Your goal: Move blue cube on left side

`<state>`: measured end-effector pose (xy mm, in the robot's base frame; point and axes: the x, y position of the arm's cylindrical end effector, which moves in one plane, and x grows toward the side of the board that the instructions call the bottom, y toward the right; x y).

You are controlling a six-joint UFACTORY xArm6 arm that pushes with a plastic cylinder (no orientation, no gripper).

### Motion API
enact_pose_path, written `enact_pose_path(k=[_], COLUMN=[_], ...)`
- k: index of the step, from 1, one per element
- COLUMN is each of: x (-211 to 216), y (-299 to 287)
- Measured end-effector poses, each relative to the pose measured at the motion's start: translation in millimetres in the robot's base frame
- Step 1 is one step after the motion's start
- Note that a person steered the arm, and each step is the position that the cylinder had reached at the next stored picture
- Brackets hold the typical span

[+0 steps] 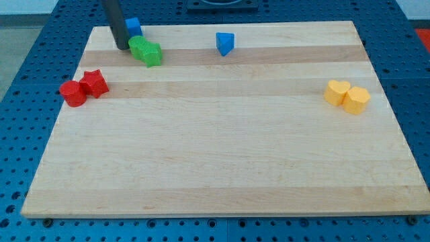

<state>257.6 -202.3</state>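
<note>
A blue cube [134,27] sits near the view's top left edge of the wooden board [222,154], partly hidden behind my rod. My tip [121,47] rests on the board just left of and below the blue cube, touching or almost touching it. Two green blocks [146,52] lie together right next to my tip, on its right and below the blue cube. A second blue block [226,43], wedge-like, stands farther right along the top.
Two red blocks [84,87] lie together at the view's left edge. Two yellow blocks [347,95] lie together at the view's right. Blue perforated table [20,134] surrounds the board.
</note>
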Motion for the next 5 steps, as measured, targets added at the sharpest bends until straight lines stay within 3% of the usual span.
enact_pose_path(k=[1,3,5], x=[-3,-66,-49], y=[43,49,20])
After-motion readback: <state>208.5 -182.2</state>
